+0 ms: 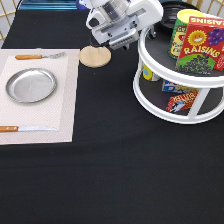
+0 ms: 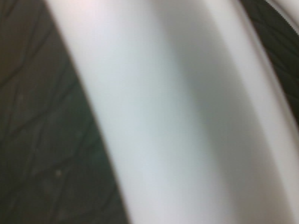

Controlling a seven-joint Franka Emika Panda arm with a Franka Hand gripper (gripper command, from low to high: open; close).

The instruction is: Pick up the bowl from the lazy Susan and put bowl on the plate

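Observation:
The lazy Susan (image 1: 150,62) stands at the exterior view's right, white with two dark tiers. A sliver of the glossy black bowl (image 1: 168,19) shows at the back of its upper tier, mostly hidden behind my hand and a can. My gripper (image 1: 124,41) hangs at the exterior view's top centre, at the upper tier's rim and to the right of the wooden disc. The silver plate (image 1: 31,85) lies empty on a placemat at the left. The wrist view is filled by the turntable's white rim (image 2: 168,115) seen from very close.
A raisins box (image 1: 202,47) and a green-yellow can (image 1: 181,31) stand on the upper tier. Small packets (image 1: 181,101) and a can (image 1: 147,74) sit on the lower tier. A wooden disc (image 1: 95,56) lies beside the placemat (image 1: 60,110), which holds a fork (image 1: 37,56) and a knife (image 1: 20,129).

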